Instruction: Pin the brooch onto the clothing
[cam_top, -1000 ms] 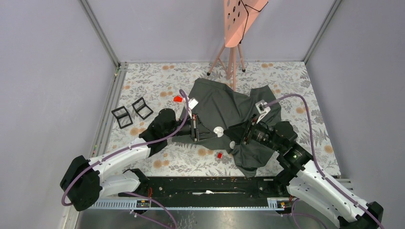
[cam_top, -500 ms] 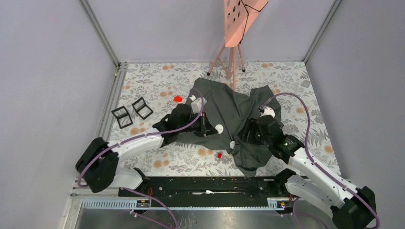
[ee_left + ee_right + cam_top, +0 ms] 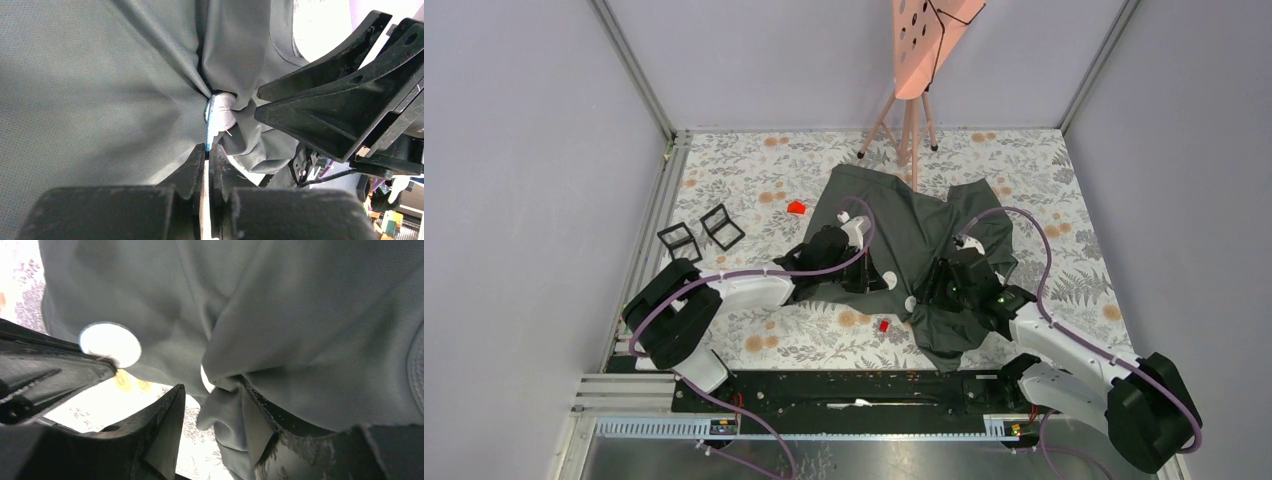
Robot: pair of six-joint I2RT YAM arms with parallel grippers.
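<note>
Floral-printed tabletop (image 3: 754,180) between grey walls is what my overhead camera gives me, with a pink perforated board on a tripod (image 3: 919,60) at the back. Near the middle lies the dark grey short-sleeved T-shirt (image 3: 904,225), rumpled. Both arms reach over its near edge, the left gripper (image 3: 871,278) and the right gripper (image 3: 927,292) close together. A round white brooch (image 3: 888,279) sits at the left fingertips, on the cloth. Two black square frames (image 3: 679,243) lie off to the left. Two small red pieces (image 3: 796,207) rest on the table, one beyond the shirt's left edge and one at its near edge.

On my left wrist camera the fingers are pressed together on the brooch, seen edge-on against a gathered pucker of shirt. The right gripper's black fingers stand just beside it.

On my right wrist camera the jaws stand apart. A hanging fold of shirt lies between them, touching only one finger, and table shows in the gap. A second white disc (image 3: 204,379) peeks from under that fold.
</note>
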